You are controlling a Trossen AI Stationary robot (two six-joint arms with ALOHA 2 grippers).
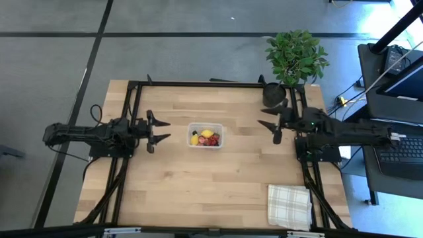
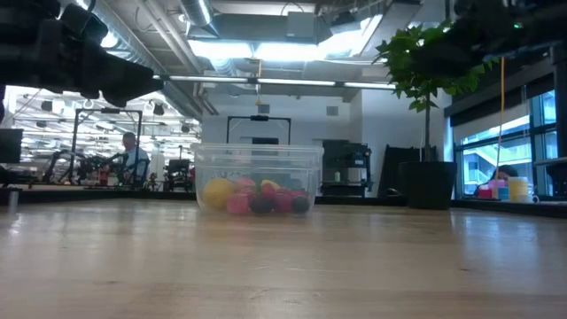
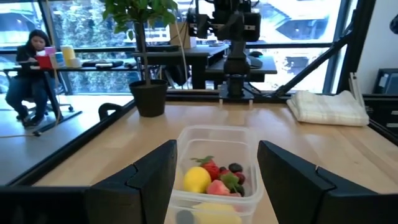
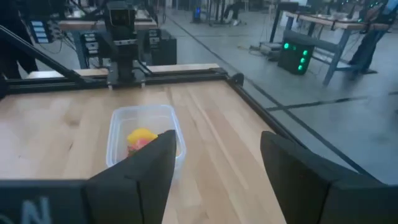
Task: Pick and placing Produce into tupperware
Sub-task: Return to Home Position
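The clear tupperware tub [image 1: 205, 136] stands on the table's middle, also seen in the low view [image 2: 258, 179]. Produce lies inside it: yellow lemons and red and dark berries [image 3: 214, 178], resting on the tub's floor [image 2: 257, 198]. My left gripper [image 1: 160, 131] hovers open to the tub's left, fingers pointing at it. My right gripper [image 1: 266, 117] hovers open to the tub's right, above the table. In the right wrist view the tub [image 4: 142, 137] shows beyond the fingers, with a lemon inside.
A potted green plant [image 1: 294, 58] stands at the table's far right corner. A folded checked cloth [image 1: 289, 205] lies at the near right corner. A dark frame runs along the table's edges. A person sits at a desk [image 3: 32, 62] in the room beyond.
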